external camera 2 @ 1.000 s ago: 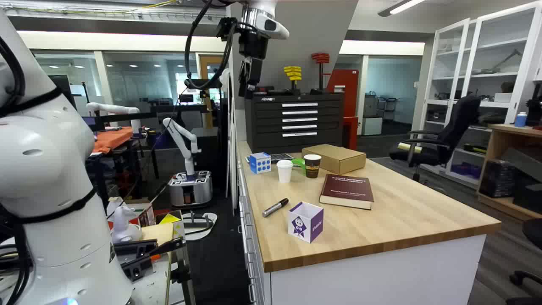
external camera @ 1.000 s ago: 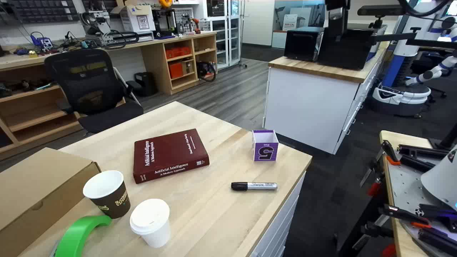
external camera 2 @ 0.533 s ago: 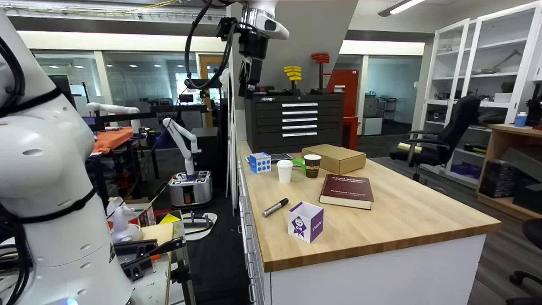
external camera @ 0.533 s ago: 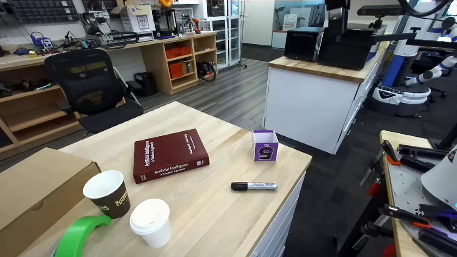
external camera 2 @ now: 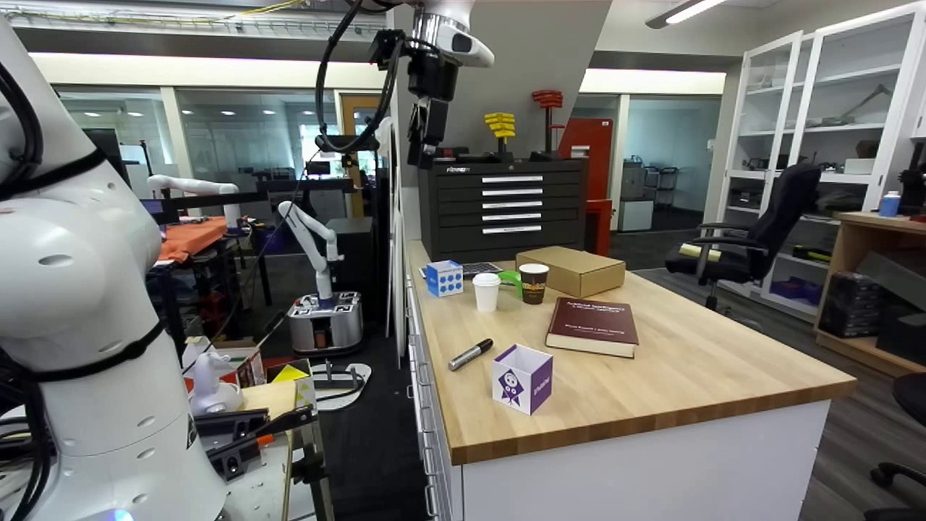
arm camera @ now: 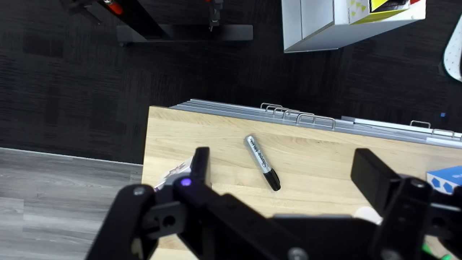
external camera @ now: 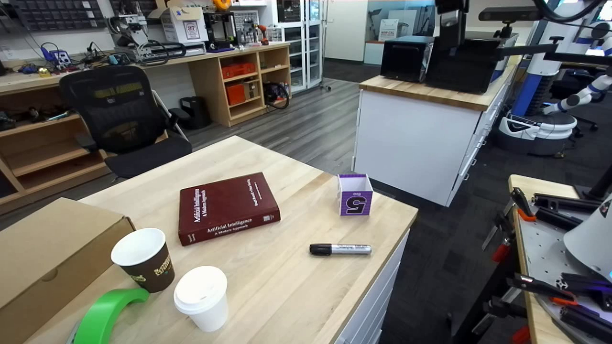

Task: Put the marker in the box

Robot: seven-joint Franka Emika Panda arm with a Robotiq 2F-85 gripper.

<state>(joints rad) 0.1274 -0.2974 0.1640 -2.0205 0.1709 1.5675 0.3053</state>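
The marker, silver with a black cap, lies flat on the table in both exterior views [external camera: 340,249] [external camera 2: 470,355], near the drawer-side edge. It also shows in the wrist view [arm camera: 262,162]. The box, a small purple and white cube with an open top, stands close to the marker in both exterior views [external camera: 354,203] [external camera 2: 532,383]. In the wrist view the box [arm camera: 178,171] is partly hidden behind a finger. My gripper [arm camera: 282,160] is open and empty, high above the table, with the marker below between its fingers. It also shows in an exterior view [external camera 2: 423,148].
A dark red book [external camera 2: 593,325], a white cup [external camera 2: 487,291], a brown cup [external camera 2: 534,284], a green curved object [external camera: 103,317], a blue and white cube [external camera 2: 444,278] and a cardboard box [external camera 2: 571,271] stand on the table [external camera 2: 709,376]. A black tool chest [external camera 2: 503,210] stands behind.
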